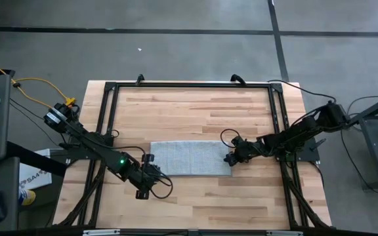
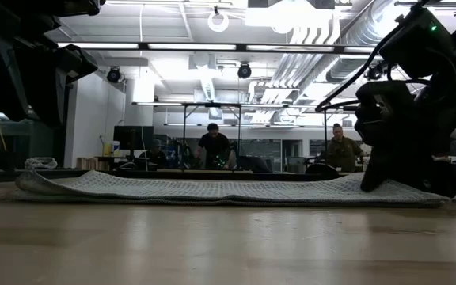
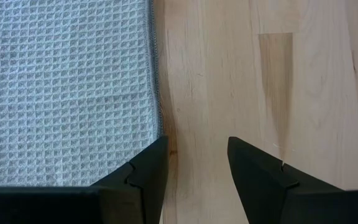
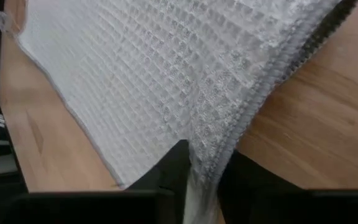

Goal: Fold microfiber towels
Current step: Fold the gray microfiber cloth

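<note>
The pale grey-blue microfiber towel lies as a flat rectangle at the middle of the wooden table. It shows in the low view as a low strip. My right gripper is at the towel's right edge and shut on it. My left gripper hangs open above the table at the towel's left near corner. In the left wrist view its fingers stand over bare wood just beside the towel's hemmed edge, touching nothing. My right gripper pinches the towel's right edge between its two fingers. It comes slanting down from the table's right side. The cloth rises slightly into the fingers there, and the rest lies flat on the table. One layer or several, I cannot tell.
A black metal frame runs round the table's far edge and both sides. Bare wood lies open near and far of the towel. People sit in the room behind the table.
</note>
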Robot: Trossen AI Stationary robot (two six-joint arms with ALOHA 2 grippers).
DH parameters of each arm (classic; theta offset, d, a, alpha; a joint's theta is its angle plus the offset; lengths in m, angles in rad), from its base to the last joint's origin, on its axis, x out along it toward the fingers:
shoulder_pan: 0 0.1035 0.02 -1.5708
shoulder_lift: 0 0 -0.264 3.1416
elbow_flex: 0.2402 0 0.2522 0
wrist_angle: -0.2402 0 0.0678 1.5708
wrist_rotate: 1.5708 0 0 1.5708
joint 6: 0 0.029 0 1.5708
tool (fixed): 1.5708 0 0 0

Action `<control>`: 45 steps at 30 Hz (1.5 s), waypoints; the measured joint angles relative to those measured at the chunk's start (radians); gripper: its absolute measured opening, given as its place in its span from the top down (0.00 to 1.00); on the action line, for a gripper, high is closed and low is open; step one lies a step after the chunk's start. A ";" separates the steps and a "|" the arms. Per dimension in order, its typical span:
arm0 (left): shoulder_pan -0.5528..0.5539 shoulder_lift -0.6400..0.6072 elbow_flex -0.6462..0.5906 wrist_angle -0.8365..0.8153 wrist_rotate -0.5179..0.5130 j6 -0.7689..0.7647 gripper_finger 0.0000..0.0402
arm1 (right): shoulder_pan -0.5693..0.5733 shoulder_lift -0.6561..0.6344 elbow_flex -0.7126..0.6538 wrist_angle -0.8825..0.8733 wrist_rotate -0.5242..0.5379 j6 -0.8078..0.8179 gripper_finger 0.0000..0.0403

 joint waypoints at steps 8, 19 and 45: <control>0.000 0.000 0.000 0.001 0.001 -0.009 0.59 | 0.001 -0.137 -0.005 -0.152 0.010 -0.034 0.98; 0.000 0.000 -0.001 0.013 0.005 -0.010 0.59 | 0.000 -0.206 -0.003 -0.252 0.056 -0.030 0.99; 0.000 0.000 -0.001 0.016 0.005 -0.016 0.59 | -0.069 -0.198 0.296 -0.750 0.163 -0.260 0.99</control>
